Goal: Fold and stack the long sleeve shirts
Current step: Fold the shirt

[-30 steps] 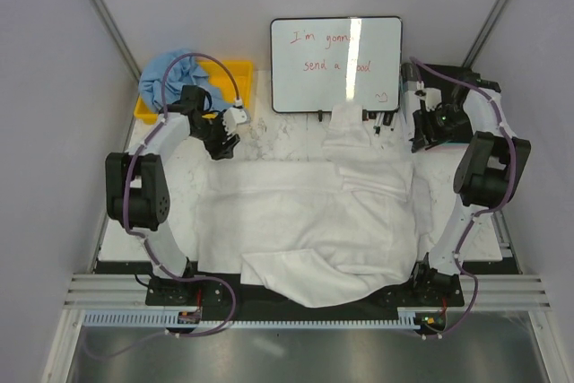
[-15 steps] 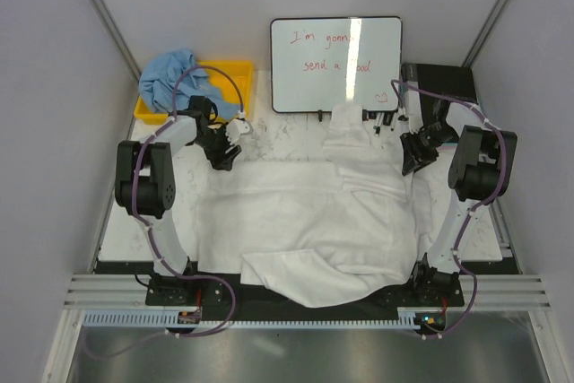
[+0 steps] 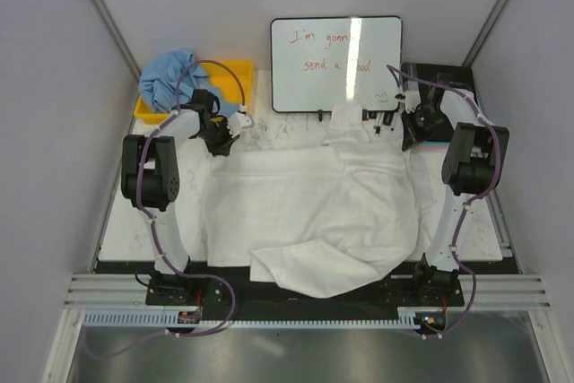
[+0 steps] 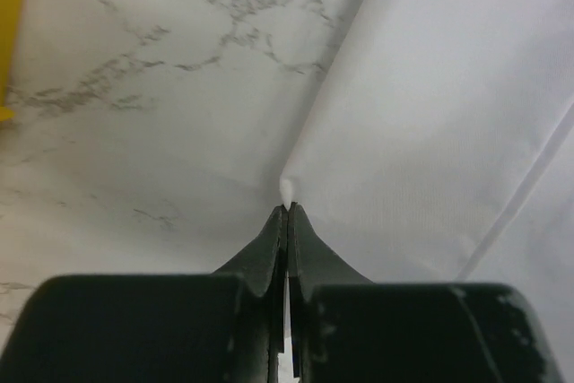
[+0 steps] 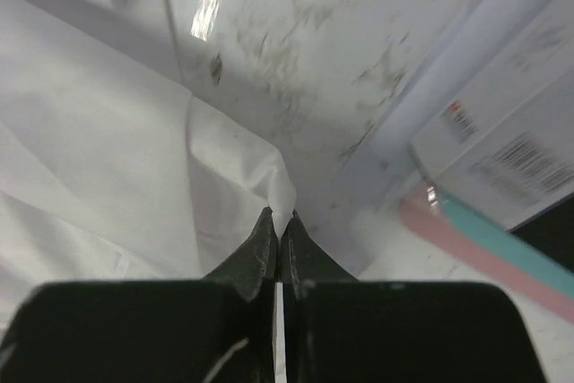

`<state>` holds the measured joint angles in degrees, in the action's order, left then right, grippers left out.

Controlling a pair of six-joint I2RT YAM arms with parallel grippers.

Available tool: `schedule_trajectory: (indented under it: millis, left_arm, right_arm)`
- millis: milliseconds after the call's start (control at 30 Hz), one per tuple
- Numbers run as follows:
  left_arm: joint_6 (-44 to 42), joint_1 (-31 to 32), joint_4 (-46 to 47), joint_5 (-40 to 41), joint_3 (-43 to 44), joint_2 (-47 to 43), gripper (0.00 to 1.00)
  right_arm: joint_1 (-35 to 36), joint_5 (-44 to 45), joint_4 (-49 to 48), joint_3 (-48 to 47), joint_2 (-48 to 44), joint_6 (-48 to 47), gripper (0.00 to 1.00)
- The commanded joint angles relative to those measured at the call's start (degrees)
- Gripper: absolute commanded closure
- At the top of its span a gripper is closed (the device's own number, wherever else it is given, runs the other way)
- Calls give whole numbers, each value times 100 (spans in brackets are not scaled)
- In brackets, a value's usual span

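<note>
A large wrinkled white shirt (image 3: 309, 213) is spread over the middle of the table, one sleeve reaching up to the whiteboard. My left gripper (image 3: 221, 143) is shut on its far left corner; in the left wrist view a tip of white cloth (image 4: 287, 191) pokes out between the closed fingertips (image 4: 288, 211). My right gripper (image 3: 410, 139) is shut on the far right corner, with a fold of the white shirt (image 5: 283, 193) pinched at its tips (image 5: 279, 218). The light blue shirt (image 3: 172, 78) lies bunched on the yellow bin at the back left.
A yellow bin (image 3: 235, 73) stands at the back left, a whiteboard (image 3: 336, 62) with red writing at the back middle, a black device (image 3: 444, 78) at the back right. Boxes (image 5: 502, 168) show beside the right gripper. Grey walls close in both sides.
Both grippers came down to the shirt's far corners and closed on the cloth. The shirt's far edge has been drawn a little toward the back.
</note>
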<state>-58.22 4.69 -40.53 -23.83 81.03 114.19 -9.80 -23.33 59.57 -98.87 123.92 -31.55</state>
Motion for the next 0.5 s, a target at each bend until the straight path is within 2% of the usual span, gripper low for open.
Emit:
schedule_trajectory:
  millis: [0, 67, 100, 133, 167, 233, 267, 367, 467]
  left_arm:
    - [284, 15, 300, 317, 711, 279, 98]
    - [328, -3, 449, 467, 808, 332, 98]
    - [328, -3, 441, 476, 887, 323, 93]
    - [320, -3, 441, 450, 870, 280, 87]
    - [320, -3, 424, 293, 731, 122, 75]
    - [232, 14, 397, 108, 493, -150, 61]
    - [206, 49, 380, -84, 223, -465, 54]
    - [126, 76, 336, -331, -288, -1063, 46]
    - [275, 76, 336, -543, -614, -1408, 45]
  right_arm:
    - [66, 294, -411, -1002, 299, 254, 100]
    - [66, 338, -359, -1126, 326, 255, 100]
    - [75, 329, -289, -1134, 317, 176, 98]
    - [66, 312, -114, -1091, 300, 115, 74]
    - [40, 277, -69, -1030, 178, 62, 61]
    - [-13, 172, -60, -872, -24, 44, 42]
    - [-74, 119, -51, -871, -113, 61, 40]
    - [-136, -189, 89, -1028, -560, 175, 33]
    - [-110, -636, -32, -1266, -720, 456, 33]
